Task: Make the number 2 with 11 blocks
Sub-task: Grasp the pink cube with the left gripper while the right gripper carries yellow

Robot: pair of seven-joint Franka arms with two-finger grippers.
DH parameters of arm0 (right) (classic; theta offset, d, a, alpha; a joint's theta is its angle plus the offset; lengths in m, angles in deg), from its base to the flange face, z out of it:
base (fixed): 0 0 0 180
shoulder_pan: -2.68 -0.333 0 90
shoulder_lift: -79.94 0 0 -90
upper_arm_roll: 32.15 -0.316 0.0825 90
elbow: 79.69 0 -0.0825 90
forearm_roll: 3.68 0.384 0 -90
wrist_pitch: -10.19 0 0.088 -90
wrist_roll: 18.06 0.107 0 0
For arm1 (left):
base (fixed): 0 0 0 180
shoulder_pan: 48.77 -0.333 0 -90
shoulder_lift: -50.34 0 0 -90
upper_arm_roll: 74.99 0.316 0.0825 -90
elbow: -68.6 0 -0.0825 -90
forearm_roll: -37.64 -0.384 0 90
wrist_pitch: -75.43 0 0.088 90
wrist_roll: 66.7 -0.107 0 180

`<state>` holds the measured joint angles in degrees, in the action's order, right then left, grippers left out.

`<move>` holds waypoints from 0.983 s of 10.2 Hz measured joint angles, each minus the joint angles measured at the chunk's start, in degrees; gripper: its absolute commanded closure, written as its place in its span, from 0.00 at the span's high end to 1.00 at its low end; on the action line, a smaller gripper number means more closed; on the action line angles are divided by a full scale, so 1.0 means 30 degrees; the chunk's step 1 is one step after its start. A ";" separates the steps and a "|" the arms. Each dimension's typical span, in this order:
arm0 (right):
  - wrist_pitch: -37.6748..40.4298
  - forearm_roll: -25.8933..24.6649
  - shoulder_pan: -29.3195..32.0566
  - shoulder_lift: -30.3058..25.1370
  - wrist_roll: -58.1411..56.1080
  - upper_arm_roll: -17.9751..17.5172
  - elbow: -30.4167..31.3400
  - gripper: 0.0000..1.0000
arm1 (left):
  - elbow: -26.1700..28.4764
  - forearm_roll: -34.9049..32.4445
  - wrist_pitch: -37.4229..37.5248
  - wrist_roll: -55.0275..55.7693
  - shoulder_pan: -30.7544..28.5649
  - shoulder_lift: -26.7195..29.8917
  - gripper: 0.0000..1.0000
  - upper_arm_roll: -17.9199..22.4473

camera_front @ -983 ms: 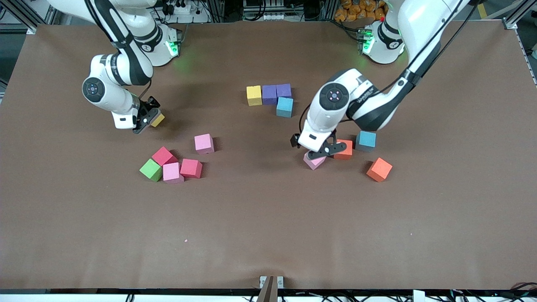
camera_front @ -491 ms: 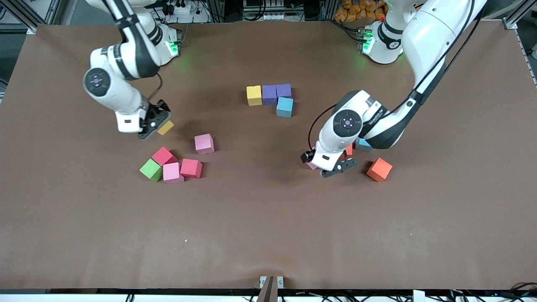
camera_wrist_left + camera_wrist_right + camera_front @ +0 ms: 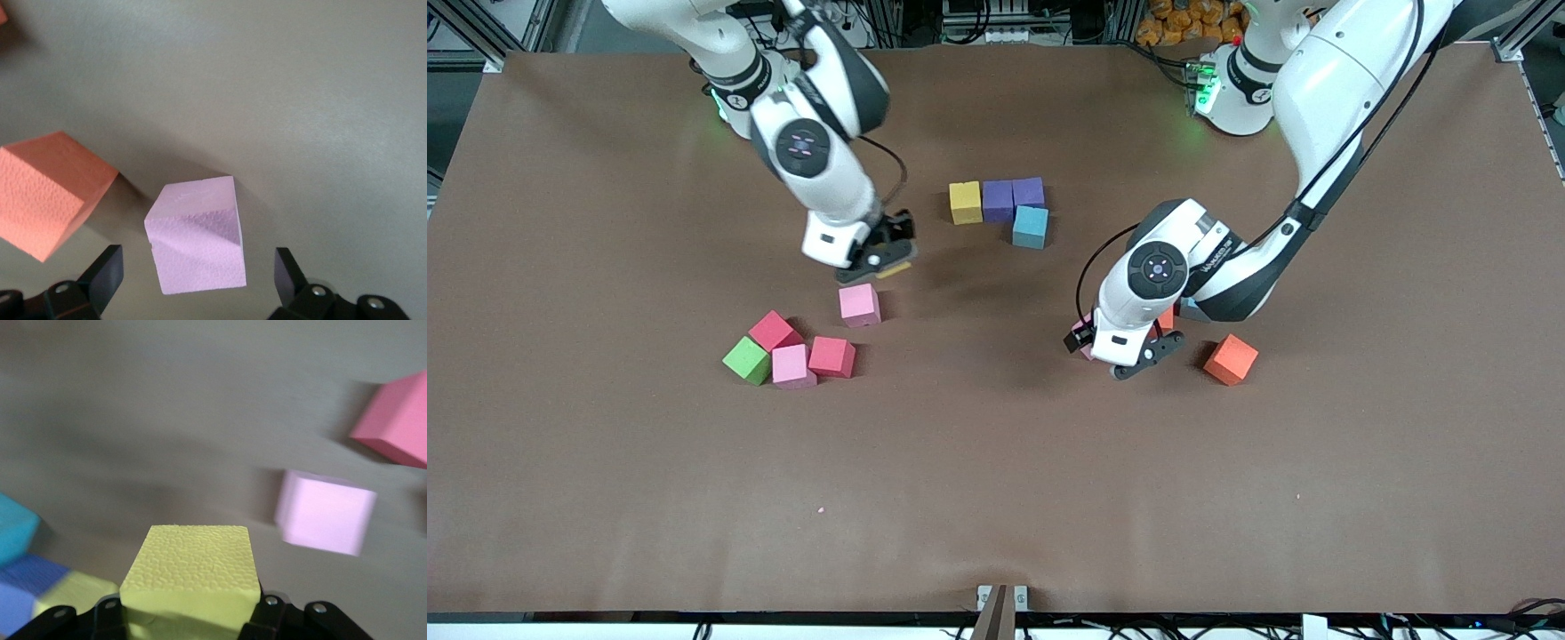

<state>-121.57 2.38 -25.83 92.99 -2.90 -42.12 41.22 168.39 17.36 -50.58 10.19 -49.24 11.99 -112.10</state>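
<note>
My right gripper (image 3: 882, 256) is shut on a yellow block (image 3: 190, 583) and holds it above the table, between a loose pink block (image 3: 860, 304) and a row of a yellow (image 3: 965, 202) and two purple blocks (image 3: 998, 200), with a light blue block (image 3: 1031, 227) against that row. My left gripper (image 3: 1125, 356) is open and held above a pink block (image 3: 197, 237). An orange block (image 3: 50, 190) lies close beside that pink one. Another orange block (image 3: 1231, 359) sits toward the left arm's end.
A green cube (image 3: 746, 360), two red blocks (image 3: 774, 330) (image 3: 832, 356) and a pink block (image 3: 790, 365) are clustered toward the right arm's end. A light blue block (image 3: 1190, 308) is mostly hidden under the left arm.
The right arm carried the yellow block from the right arm's end toward the middle row. The left gripper moved over the pink block and came lower above it.
</note>
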 measured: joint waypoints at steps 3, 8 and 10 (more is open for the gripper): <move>-0.0270 0.0044 -0.1867 0.3714 0.4969 0.0122 -0.3674 0.20 | 0.0005 0.0000 0.0064 0.1431 0.0048 -0.0339 1.00 0.0063; -0.1697 0.0690 -0.4561 0.7026 0.9968 0.1223 -0.6615 0.16 | 0.0111 -0.0001 0.0096 0.2218 0.0121 -0.0905 0.89 0.0143; -0.2078 0.0935 -0.5382 0.7557 1.0921 0.1407 -0.6919 0.15 | 0.0128 -0.0001 0.0103 0.2223 0.0132 -0.0928 0.73 0.0263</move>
<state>-127.80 5.18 -41.97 115.66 29.86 -37.90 20.46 168.77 17.35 -50.27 16.86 -48.84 9.21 -111.32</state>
